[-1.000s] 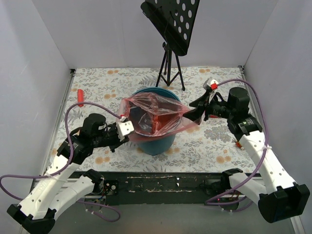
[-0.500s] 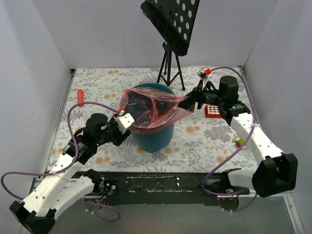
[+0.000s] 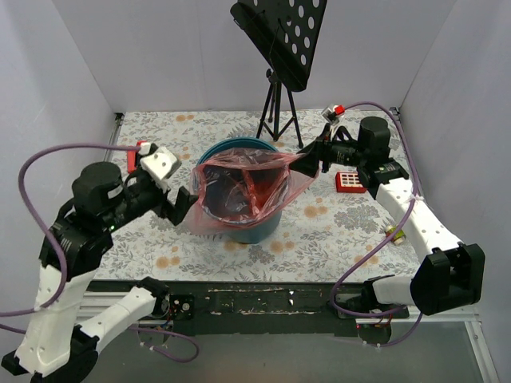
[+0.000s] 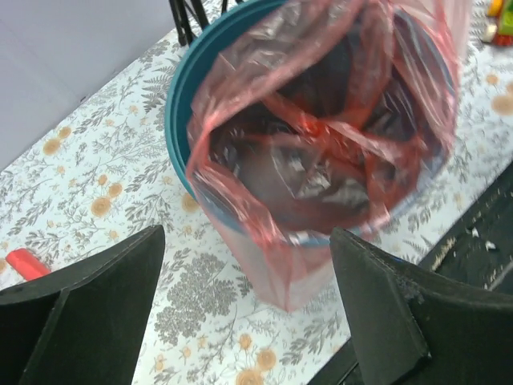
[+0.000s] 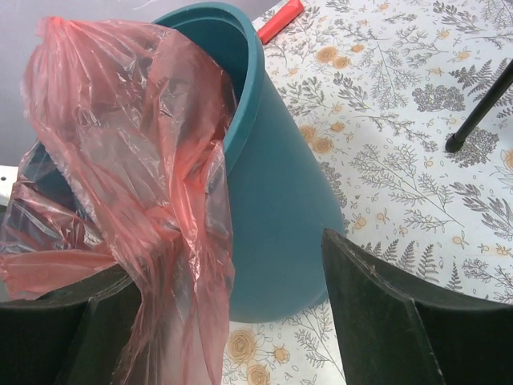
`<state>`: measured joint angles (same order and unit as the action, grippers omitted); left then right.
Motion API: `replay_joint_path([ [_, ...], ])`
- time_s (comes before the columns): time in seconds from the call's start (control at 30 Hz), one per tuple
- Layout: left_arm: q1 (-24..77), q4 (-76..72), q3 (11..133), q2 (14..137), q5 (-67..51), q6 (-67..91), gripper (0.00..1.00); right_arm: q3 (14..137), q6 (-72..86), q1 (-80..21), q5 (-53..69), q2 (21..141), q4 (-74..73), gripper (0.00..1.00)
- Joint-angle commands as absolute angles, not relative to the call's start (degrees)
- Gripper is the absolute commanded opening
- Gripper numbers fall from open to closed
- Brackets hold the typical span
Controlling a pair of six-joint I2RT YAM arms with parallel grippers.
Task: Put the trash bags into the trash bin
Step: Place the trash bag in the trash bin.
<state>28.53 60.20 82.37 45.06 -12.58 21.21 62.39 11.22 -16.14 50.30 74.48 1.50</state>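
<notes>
The teal trash bin (image 3: 254, 227) stands mid-table. The red translucent trash bag (image 3: 239, 187) lies spread across its mouth, partly sunk inside, with one flap hanging down the bin's outer left side (image 4: 292, 273). My left gripper (image 3: 180, 204) hovers just left of the bin, jaws wide open, holding nothing. In the left wrist view the bag (image 4: 321, 136) and the bin (image 4: 180, 120) sit beyond the open left gripper (image 4: 244, 241). My right gripper (image 3: 308, 160) is at the bin's far right rim, open. In the right wrist view the bag (image 5: 136, 160) drapes over the left finger of the right gripper (image 5: 224, 265).
A black music stand on a tripod (image 3: 278, 104) rises behind the bin. A red square toy (image 3: 349, 183) lies right of the bin under the right arm. A red cylinder (image 4: 24, 262) lies at the far left. White walls enclose the floral tablecloth (image 3: 335, 239).
My left gripper has opened, let go of the bag and pulled back to the left. The bag's left edge now sags over the bin. The right arm shifted slightly back.
</notes>
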Motion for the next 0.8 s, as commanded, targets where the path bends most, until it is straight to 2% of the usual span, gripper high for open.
replay_joint_path([
  [0.0,26.81,51.81,80.69,53.95,-10.64,25.58,0.84,64.86,10.46,-16.17,51.07,74.35,3.34,0.76],
  [0.13,26.72,41.60,76.83,58.44,-7.75,21.54,0.80,65.30,10.28,-16.17,50.71,75.32,3.34,0.76],
  [0.2,26.28,36.68,75.50,59.85,-3.71,21.09,0.71,65.39,10.37,-16.17,50.80,75.50,3.69,0.75],
  [0.3,23.56,31.30,74.01,60.55,-4.13,20.31,0.52,65.39,10.20,-16.17,50.89,75.59,3.78,0.75],
  [0.4,20.40,27.87,73.83,61.61,-5.00,22.05,0.16,65.48,10.20,-16.17,51.33,76.29,3.78,0.75],
  [0.47,18.29,25.67,74.35,62.31,-7.02,23.46,0.01,66.09,10.20,-16.08,51.42,77.08,3.34,0.75],
  [0.77,13.98,23.30,76.29,71.79,-11.70,29.43,0.00,67.50,16.43,-13.89,55.02,81.65,7.55,0.69],
])
